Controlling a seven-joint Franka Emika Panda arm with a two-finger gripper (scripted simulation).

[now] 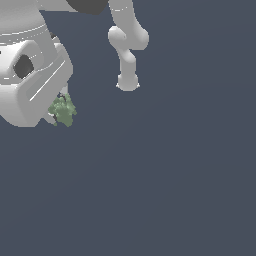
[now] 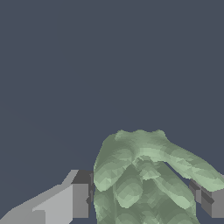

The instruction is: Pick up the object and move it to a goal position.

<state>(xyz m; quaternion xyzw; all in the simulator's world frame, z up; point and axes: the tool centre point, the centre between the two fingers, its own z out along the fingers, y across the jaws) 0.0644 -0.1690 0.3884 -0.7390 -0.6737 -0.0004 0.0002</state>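
white robot gripper [image 2: 142, 199] closed around small lumpy mottled green object [image 2: 144, 179], fingers [image 2: 70, 203] pressing both sides (object bulges past fingertips), plain dark grey floor [image 1: 165, 175] beneath

White, smooth, rounded arm [image 1: 128, 50] links with thin seam lines; dark grey recess in the wrist housing; pincer [image 2: 144, 201] fingers [image 2: 70, 203] grey, blocky.

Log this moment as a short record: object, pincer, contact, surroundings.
object: lumpy green cluster, pale-mottled
pincer: white, one finger on each side of the object
contact: fingers sit against the object's sides; it looks gripped
location: object below the wrist at the exterior view's left
surroundings: plain dark grey ground
goal marker: none visible
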